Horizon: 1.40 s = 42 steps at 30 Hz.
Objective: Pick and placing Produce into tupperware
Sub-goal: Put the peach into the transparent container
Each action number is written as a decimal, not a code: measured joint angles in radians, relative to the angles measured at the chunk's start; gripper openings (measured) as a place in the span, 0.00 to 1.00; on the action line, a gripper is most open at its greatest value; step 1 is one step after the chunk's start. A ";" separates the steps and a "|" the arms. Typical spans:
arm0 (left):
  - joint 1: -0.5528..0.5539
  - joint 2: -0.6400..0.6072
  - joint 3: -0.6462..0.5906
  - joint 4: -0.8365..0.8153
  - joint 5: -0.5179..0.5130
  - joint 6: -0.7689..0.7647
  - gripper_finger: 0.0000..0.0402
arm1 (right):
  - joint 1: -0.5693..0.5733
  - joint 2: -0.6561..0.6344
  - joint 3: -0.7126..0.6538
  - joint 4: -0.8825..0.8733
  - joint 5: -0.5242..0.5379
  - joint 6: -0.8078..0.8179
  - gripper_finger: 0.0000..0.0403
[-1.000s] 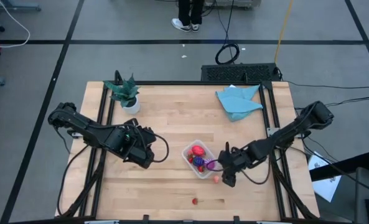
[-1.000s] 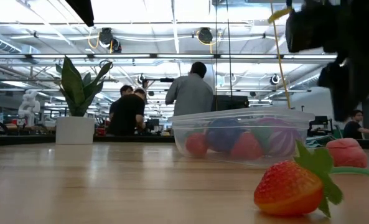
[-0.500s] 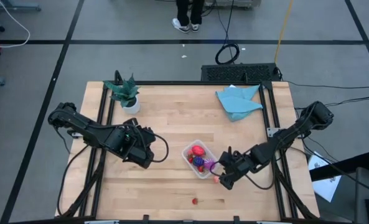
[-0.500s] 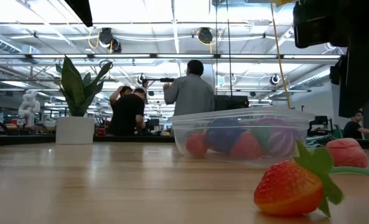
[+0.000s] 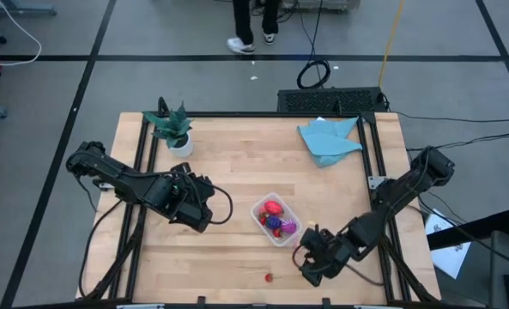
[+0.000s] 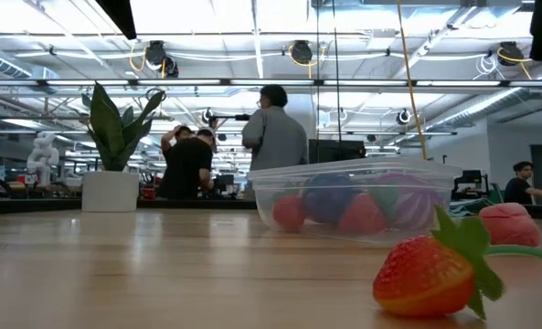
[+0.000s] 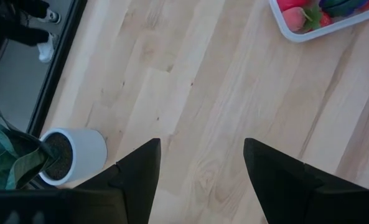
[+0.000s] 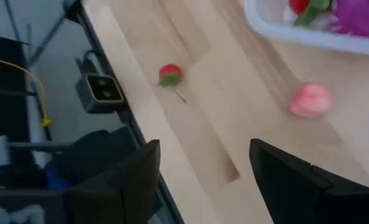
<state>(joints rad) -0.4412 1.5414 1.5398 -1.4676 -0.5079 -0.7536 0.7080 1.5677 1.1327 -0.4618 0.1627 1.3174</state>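
The work surface is a light wooden table (image 5: 237,163) framed by dark rails, standing on a grey floor marked with dark lines. At its far left corner stands a potted plant (image 5: 172,129) in a white pot; near the far right corner lies a blue cloth (image 5: 329,139). Beyond the far edge, a person's legs (image 5: 247,26) show on the floor. In the low view the room behind is an open hall with ceiling lights, where several people (image 6: 272,132) stand around equipment.

The tupperware (image 5: 275,220) sits near the table's middle, toward the near side, holding red, magenta and dark purple produce. A pink fruit (image 8: 311,100) lies on the wood just beside the tub. A strawberry (image 5: 269,277) lies apart near the near edge, looming large in the low view.

The right gripper (image 5: 312,264) is over the table's near right part, right of the strawberry, fingers spread and empty. The left gripper (image 5: 198,213) waits left of the tub, fingers apart, holding nothing.

The pink fruit is hard to make out from above, next to the right arm. The tub is cut off in both wrist views, and its contents blur behind the clear wall in the low view
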 joint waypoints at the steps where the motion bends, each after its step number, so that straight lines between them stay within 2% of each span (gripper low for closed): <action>1: 0.000 0.000 0.000 -0.001 0.000 0.005 0.59 | 0.003 0.017 0.016 -0.017 -0.003 0.001 0.59; 9: 0.000 0.000 0.000 -0.001 -0.010 0.018 0.59 | -0.034 0.058 0.035 -0.202 -0.032 0.001 0.58; 13: -0.001 0.000 0.000 -0.001 -0.010 0.015 0.59 | -0.054 0.058 0.035 -0.251 0.004 0.003 0.58; 42: -0.001 0.000 0.000 -0.001 -0.009 0.016 0.59 | -0.107 0.191 0.034 -0.202 0.013 -0.096 0.58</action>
<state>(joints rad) -0.4419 1.5414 1.5398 -1.4689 -0.5167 -0.7375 0.6013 1.7584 1.1667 -0.6639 0.1755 1.2211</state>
